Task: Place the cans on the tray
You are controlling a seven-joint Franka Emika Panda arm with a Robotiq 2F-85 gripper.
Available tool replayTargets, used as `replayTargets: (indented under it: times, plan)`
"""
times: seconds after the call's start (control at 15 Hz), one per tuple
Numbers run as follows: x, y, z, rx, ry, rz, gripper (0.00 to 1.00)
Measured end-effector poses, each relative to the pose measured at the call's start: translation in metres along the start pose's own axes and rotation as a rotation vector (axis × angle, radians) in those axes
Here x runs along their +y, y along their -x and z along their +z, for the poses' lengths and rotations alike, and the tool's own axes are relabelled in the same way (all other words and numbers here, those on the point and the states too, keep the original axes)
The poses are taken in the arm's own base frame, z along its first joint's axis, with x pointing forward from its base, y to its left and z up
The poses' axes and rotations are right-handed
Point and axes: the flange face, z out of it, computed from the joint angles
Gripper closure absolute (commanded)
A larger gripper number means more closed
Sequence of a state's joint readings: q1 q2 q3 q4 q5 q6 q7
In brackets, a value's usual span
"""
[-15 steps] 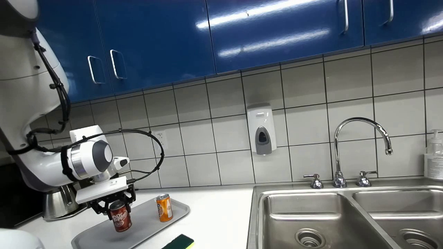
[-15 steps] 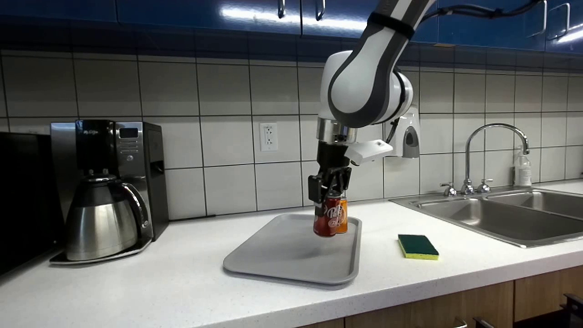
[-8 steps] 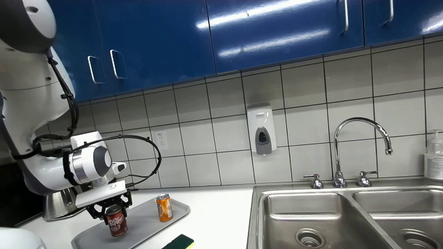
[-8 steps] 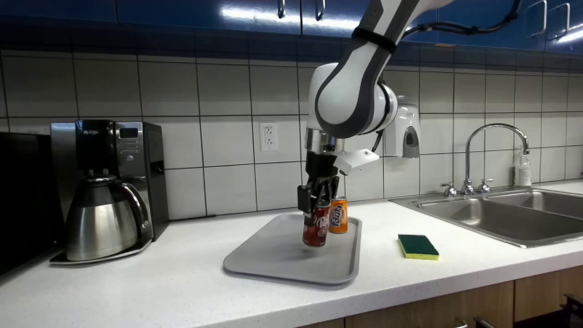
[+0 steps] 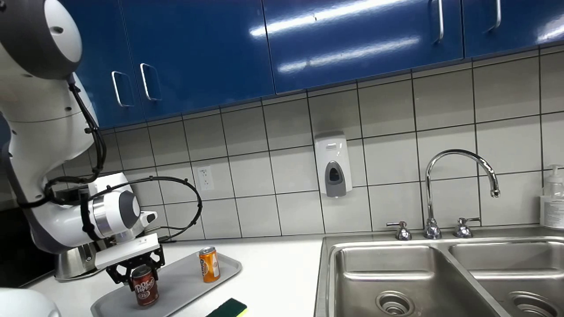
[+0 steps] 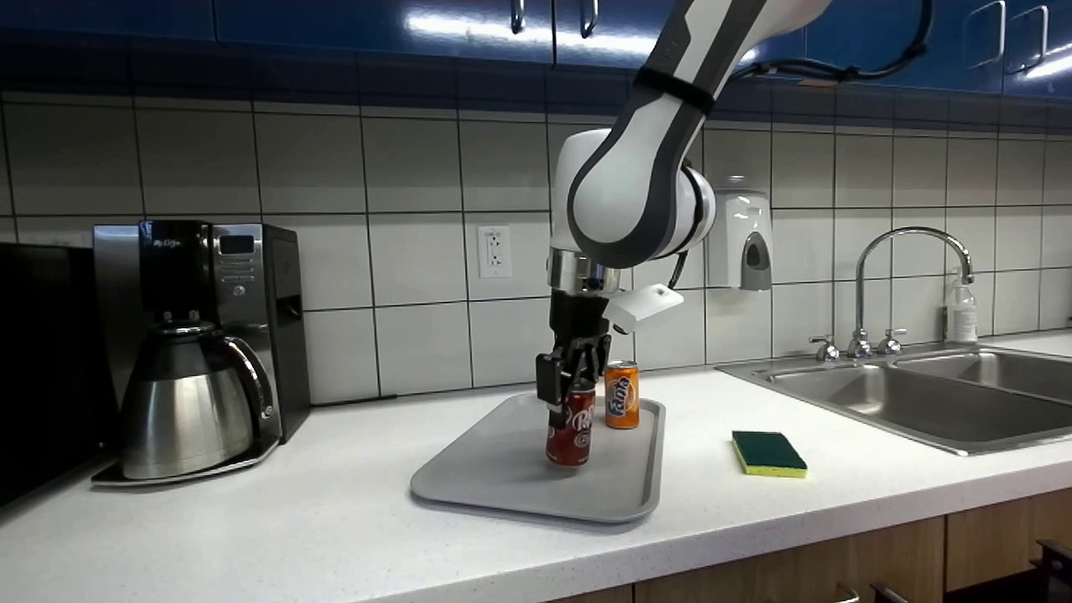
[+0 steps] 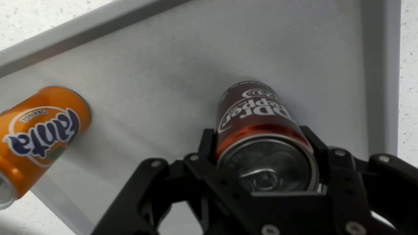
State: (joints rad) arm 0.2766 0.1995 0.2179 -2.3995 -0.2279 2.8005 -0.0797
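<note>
The dark red can (image 5: 145,290) is upright in my gripper (image 7: 260,140), with its silver top between the fingers. The can also shows in an exterior view (image 6: 571,435). My gripper is shut on its upper part, a finger on each side. The can is low over the middle of the grey tray (image 6: 494,477); I cannot tell whether its base touches. The orange-yellow can (image 6: 621,398) stands upright on the tray, near its back right corner in that view, apart from the gripper. It also shows at the left of the wrist view (image 7: 45,127).
A green and yellow sponge (image 6: 768,452) lies on the counter to the right of the tray. The steel sink (image 6: 837,410) is farther right. A coffee maker with a steel coffee pot (image 6: 188,410) stands at the left. A tiled wall (image 6: 419,352) is behind.
My gripper has moved down and left in both exterior views, carrying the dark red can lower toward the tray and away from the orange-yellow can. The orange-yellow can and tray have not moved.
</note>
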Motion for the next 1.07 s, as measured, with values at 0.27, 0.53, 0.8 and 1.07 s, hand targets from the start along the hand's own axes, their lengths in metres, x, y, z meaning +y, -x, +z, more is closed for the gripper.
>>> replayTargets:
  times: [0.27,0.53,0.8,1.07]
  plan:
    - [-0.003,-0.003,0.005,-0.004,-0.003,-0.014,0.61]
    - [-0.007,-0.005,0.01,-0.011,-0.009,-0.022,0.11]
    - [-0.007,-0.007,0.011,-0.011,-0.007,-0.029,0.0]
    - [-0.005,-0.013,0.007,0.001,-0.003,-0.03,0.0]
